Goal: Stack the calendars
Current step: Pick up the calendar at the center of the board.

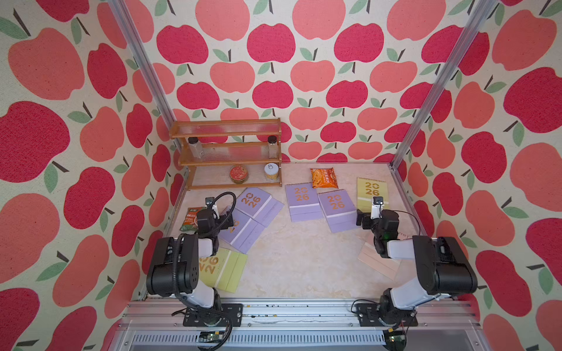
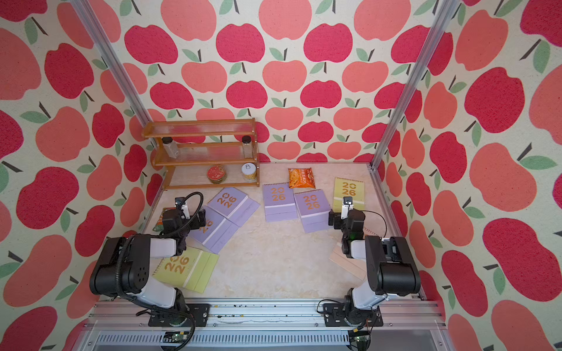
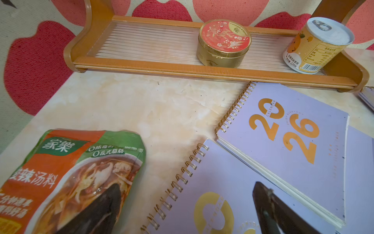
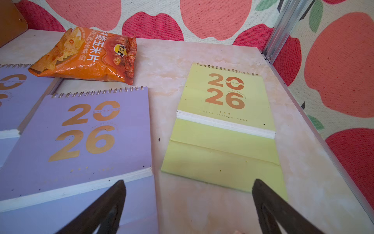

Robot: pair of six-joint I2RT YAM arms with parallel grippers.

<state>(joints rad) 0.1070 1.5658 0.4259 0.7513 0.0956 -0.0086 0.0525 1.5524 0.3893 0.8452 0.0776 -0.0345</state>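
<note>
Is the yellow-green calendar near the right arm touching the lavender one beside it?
Apart. The right wrist view shows bare table between the yellow-green calendar and lavender calendar.

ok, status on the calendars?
Left hand, right hand open, empty. Seven calendars scattered, some overlapping, no stack. Green packet, orange packet sit beside them.
</note>
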